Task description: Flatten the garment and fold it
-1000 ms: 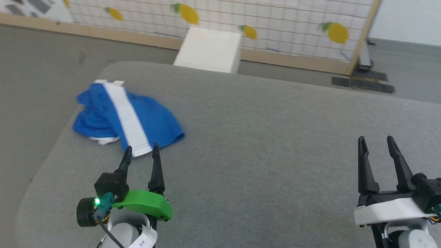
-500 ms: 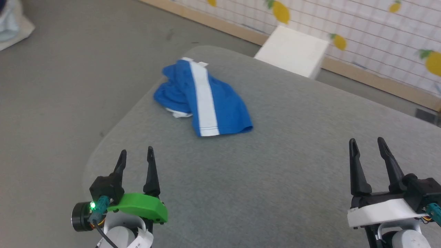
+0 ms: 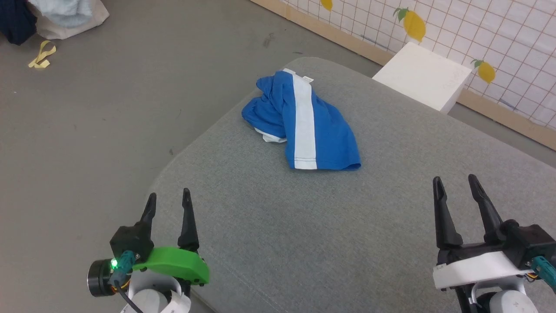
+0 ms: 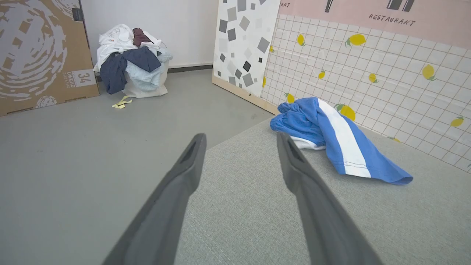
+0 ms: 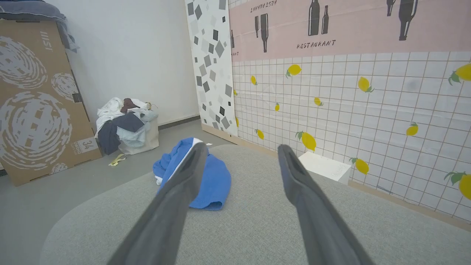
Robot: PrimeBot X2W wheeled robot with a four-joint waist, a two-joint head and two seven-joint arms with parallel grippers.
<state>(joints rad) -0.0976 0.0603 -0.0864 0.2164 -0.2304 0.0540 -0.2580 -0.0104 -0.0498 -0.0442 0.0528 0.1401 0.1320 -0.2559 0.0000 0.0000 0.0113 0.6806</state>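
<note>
Two grippers sit low in the head view, both empty. Far left on the grey floor (image 3: 87,130) stands a bag heaped with clothes (image 3: 65,15), and a yellow strip (image 3: 41,54) lies just beside it. The left gripper (image 3: 168,194), with its green housing, hangs at the rounded near-left corner of the grey fabric-covered bench (image 3: 304,234). Its fingers are spread apart and released, one over the floor and one over the fabric in the left wrist view. Further in, near the bench's far left edge, lie the blue shorts (image 3: 330,134), crumpled and well apart from both grippers. A wide white stripe runs down their upper face to a stitched hem on the near side. The bunched part sits to the left with some white showing beneath it, and a small white tag pokes out at the far end. To the right, beyond the bench, a white box (image 3: 421,76) stands on the floor by a lemon-print tiled panel (image 3: 499,34). At the lower right the right gripper (image 3: 454,178) hangs over the bench, its fingers likewise released, with bare fabric between them.
</note>
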